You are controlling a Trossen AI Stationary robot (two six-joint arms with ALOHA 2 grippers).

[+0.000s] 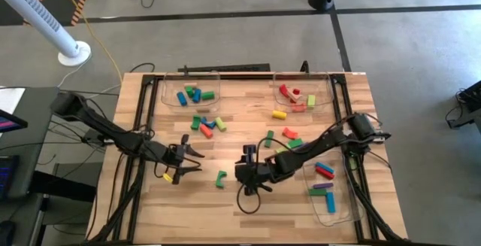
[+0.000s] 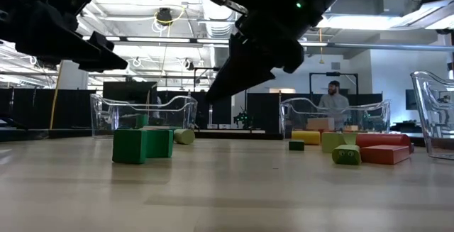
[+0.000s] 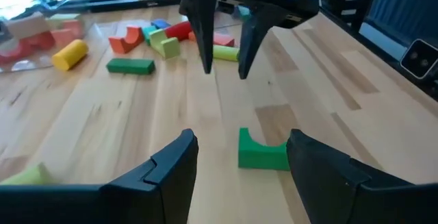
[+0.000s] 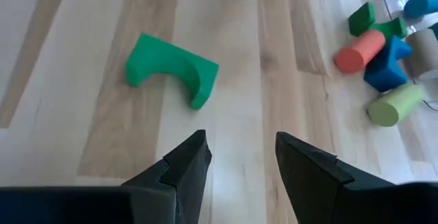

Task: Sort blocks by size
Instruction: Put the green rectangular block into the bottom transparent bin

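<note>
A green arch-shaped block (image 1: 220,178) lies alone on the wooden table near the front, between my two grippers. My left gripper (image 1: 188,165) hangs to its left, open; in the left wrist view the block (image 3: 260,152) lies just beyond its spread fingers. My right gripper (image 1: 249,177) hangs to the block's right, open and clear of the table (image 2: 223,83); its wrist view shows the block (image 4: 171,66) ahead of the fingers. A small yellow block (image 1: 167,177) lies by my left gripper. More loose blocks (image 1: 207,123) lie mid-table.
A clear tray (image 1: 171,88) at the far left holds blue and green blocks. A second tray (image 1: 325,88) at the far right holds red ones, and a third (image 1: 342,212) at the near right holds long bars. Loose blocks (image 1: 285,137) lie by my right arm.
</note>
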